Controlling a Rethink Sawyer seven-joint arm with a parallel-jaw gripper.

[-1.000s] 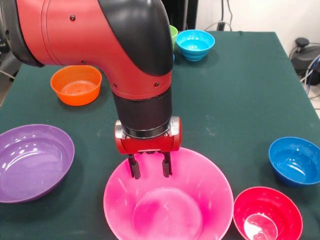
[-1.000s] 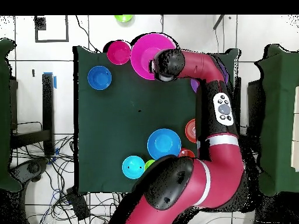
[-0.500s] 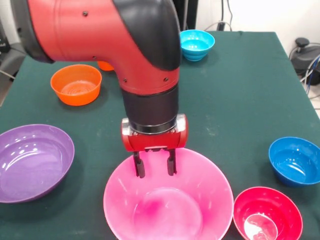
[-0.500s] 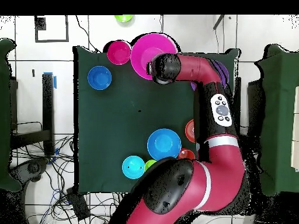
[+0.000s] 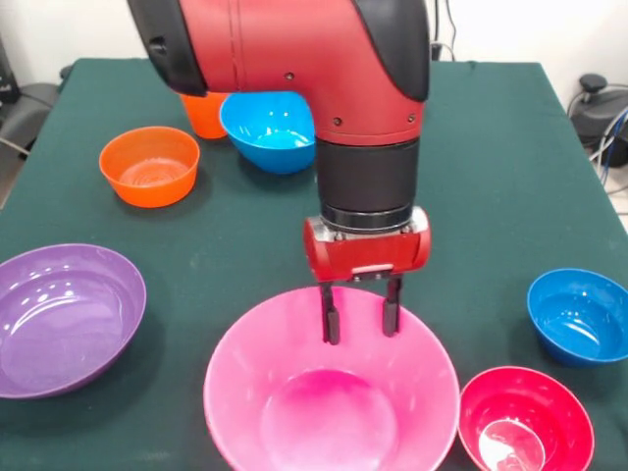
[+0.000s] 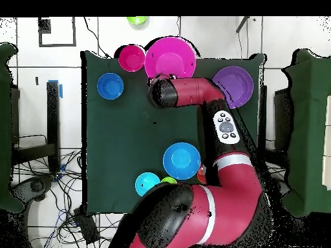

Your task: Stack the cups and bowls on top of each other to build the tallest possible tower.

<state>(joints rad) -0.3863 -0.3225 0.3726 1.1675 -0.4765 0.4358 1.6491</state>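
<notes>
My gripper (image 5: 360,324) hangs open and empty, its two dark fingers (image 5: 331,319) dipping just inside the far rim of the huge pink bowl (image 5: 294,412). Around it lie a wide purple bowl (image 5: 64,319), a medium orange bowl (image 5: 149,165), a large blue bowl (image 5: 270,128), a small blue bowl (image 5: 579,316) and a small red bowl (image 5: 525,422). An orange cup (image 5: 204,116) stands behind the large blue bowl, half hidden by the arm. From overhead the wrist covers the gripper beside the pink bowl (image 6: 169,58). A second small blue bowl (image 6: 147,185) shows there.
The red arm (image 6: 194,93) reaches across the green table (image 6: 129,129) from the base. A green rim (image 6: 169,181) peeks out beside the arm near the large blue bowl (image 6: 181,160). Another green object (image 6: 136,20) lies off the table.
The arm has swung along the pink bowl's far rim, to the right in the front view, uncovering the large blue bowl and orange cup. The gripper stays open.
</notes>
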